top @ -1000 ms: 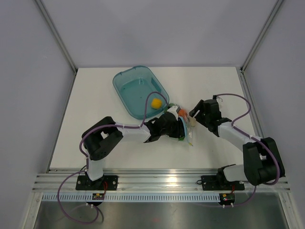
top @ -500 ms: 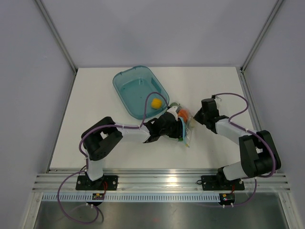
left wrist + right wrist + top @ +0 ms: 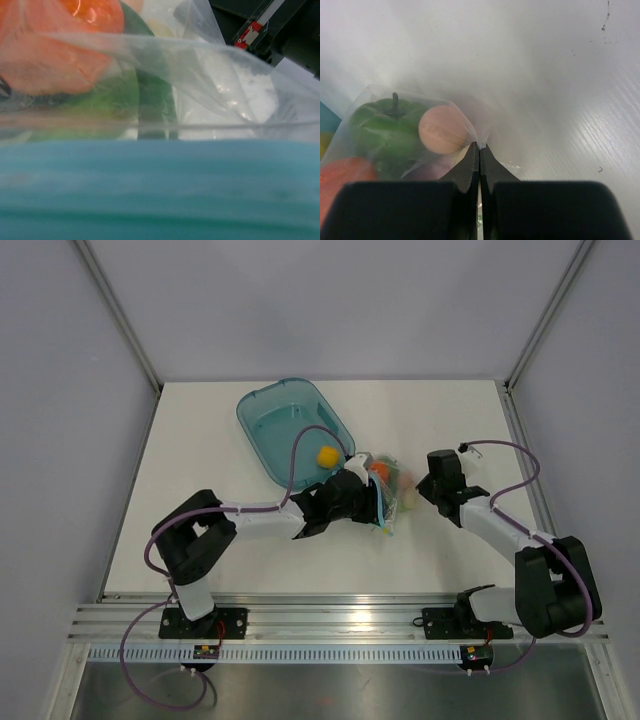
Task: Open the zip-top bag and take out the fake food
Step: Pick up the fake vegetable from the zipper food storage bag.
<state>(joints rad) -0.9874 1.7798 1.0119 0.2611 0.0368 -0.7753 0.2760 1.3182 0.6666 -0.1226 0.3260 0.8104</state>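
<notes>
The zip-top bag [image 3: 388, 488] sits between my two arms at mid-table, clear and crinkly, with its teal zip strip [image 3: 160, 185] filling the bottom of the left wrist view. The fake food inside shows as an orange piece [image 3: 60, 45], a green pepper [image 3: 380, 130] and a pinkish ball [image 3: 442, 129]. My left gripper [image 3: 372, 505] holds the bag at the zip edge; the strip hides its fingers in its own wrist view. My right gripper [image 3: 479, 146] is shut, pinching a fold of the bag's film at its tips. A yellow lemon [image 3: 327, 455] lies in the tub.
A translucent teal tub [image 3: 285, 425] stands at the back, just left of the bag. The white table [image 3: 450, 420] is bounded by grey walls on three sides, with the arm bases and a metal rail along the near edge.
My right gripper went from open to shut on the bag's right side. The left arm and bag shifted slightly away from the near edge.
</notes>
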